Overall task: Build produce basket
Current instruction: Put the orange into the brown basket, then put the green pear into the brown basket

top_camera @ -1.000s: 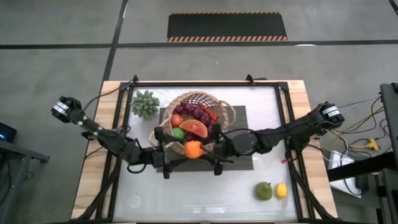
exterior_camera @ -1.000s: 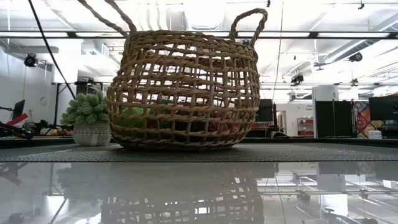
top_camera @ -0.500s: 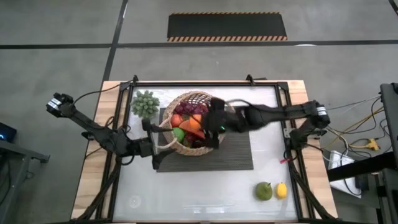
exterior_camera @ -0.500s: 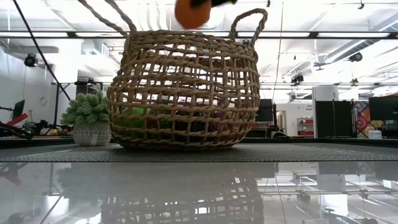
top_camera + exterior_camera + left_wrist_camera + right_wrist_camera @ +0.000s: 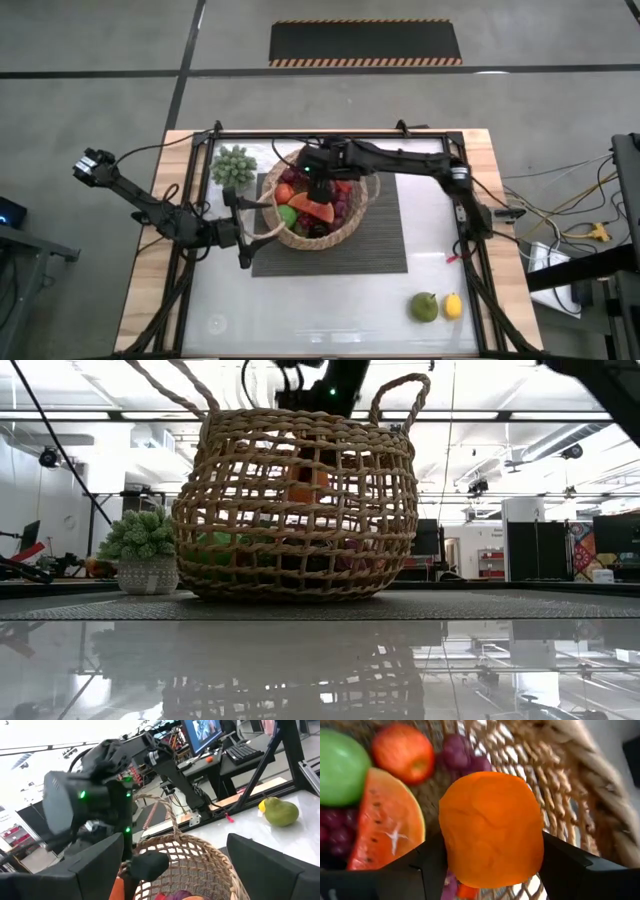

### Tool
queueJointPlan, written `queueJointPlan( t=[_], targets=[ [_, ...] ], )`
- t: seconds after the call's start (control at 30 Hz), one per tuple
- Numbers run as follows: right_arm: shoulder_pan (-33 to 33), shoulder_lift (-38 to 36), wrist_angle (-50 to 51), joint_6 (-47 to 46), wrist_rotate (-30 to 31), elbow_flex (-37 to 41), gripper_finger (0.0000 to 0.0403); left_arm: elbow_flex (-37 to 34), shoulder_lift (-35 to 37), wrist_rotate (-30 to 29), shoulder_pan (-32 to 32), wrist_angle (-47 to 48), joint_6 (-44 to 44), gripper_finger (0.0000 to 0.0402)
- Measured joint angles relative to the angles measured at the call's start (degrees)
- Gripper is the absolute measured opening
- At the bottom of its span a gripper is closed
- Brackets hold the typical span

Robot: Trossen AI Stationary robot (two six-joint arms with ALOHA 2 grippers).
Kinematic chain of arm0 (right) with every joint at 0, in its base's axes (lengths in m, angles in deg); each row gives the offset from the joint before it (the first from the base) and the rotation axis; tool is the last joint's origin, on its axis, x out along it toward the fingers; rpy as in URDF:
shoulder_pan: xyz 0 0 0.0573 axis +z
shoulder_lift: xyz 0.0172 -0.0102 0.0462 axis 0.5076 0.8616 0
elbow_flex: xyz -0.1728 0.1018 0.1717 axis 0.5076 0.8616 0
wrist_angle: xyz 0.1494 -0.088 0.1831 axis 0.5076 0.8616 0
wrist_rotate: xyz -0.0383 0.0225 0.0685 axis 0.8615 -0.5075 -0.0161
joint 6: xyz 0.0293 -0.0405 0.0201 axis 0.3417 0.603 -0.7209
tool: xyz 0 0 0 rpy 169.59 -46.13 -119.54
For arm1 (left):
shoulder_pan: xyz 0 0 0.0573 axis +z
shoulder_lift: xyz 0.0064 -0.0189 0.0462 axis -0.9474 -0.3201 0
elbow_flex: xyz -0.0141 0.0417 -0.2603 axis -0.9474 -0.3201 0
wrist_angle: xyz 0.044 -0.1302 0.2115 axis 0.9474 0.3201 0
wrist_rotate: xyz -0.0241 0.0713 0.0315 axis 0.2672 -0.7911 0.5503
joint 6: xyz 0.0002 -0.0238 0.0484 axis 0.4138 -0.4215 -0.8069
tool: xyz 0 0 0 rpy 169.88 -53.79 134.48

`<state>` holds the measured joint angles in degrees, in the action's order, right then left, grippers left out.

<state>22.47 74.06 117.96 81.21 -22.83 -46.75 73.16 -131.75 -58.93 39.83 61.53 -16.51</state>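
Observation:
The tan woven basket (image 5: pixel 357 222) stands on a dark ribbed mat (image 5: pixel 385 250). It holds a watermelon slice (image 5: pixel 316 209), a green apple (image 5: pixel 288 215), a red apple (image 5: pixel 404 751) and purple grapes (image 5: pixel 337 205). My right gripper (image 5: pixel 318 183) reaches into the basket from its far side, shut on the orange (image 5: pixel 492 827). The orange shows through the weave below the rim (image 5: pixel 308 482). My left gripper (image 5: pixel 250 232) stands open at the basket's left handle (image 5: pixel 167 817), touching nothing. A green pear (image 5: pixel 424 306) and a lemon (image 5: pixel 453 305) lie on the table's near right. My right gripper pinches the orange between its two fingers (image 5: pixel 427 865), one on each opposite side (image 5: pixel 449 847). The fingers slant down from above the basket's far side. The orange is inside the basket, over the other fruit. I cannot tell whether it rests on any.
A small potted plant (image 5: pixel 233 166) stands at the far left beside the basket. The table's black frame rails (image 5: pixel 470 240) run along its sides. Bare white table (image 5: pixel 320 310) lies in front of the mat.
My right gripper has carried the orange from the basket's near side down and across toward the far edge. It has tipped downward, and the orange now sits below the rim inside the basket. My left gripper has drawn back toward the table's left edge.

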Motion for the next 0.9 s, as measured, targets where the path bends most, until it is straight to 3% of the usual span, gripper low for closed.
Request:
queueJointPlan(
  t=[0.3,0.7,0.9],
  targets=[
    [-1.4,10.2,17.4,-1.9,0.2,-14.3,0.0245,0.0,0.1,0.0,0.0,-0.2,-2.9,0.0336],
    [-1.3,9.7,17.5,-2.2,-0.1,-14.9,0.0324,0.1,0.1,0.0,0.0,-0.2,-3.2,0.0336],
    [-0.1,7.0,17.5,-3.8,-0.1,-14.9,0.0339,0.1,0.0,0.0,0.0,-0.1,-3.2,0.0336]
  ],
)
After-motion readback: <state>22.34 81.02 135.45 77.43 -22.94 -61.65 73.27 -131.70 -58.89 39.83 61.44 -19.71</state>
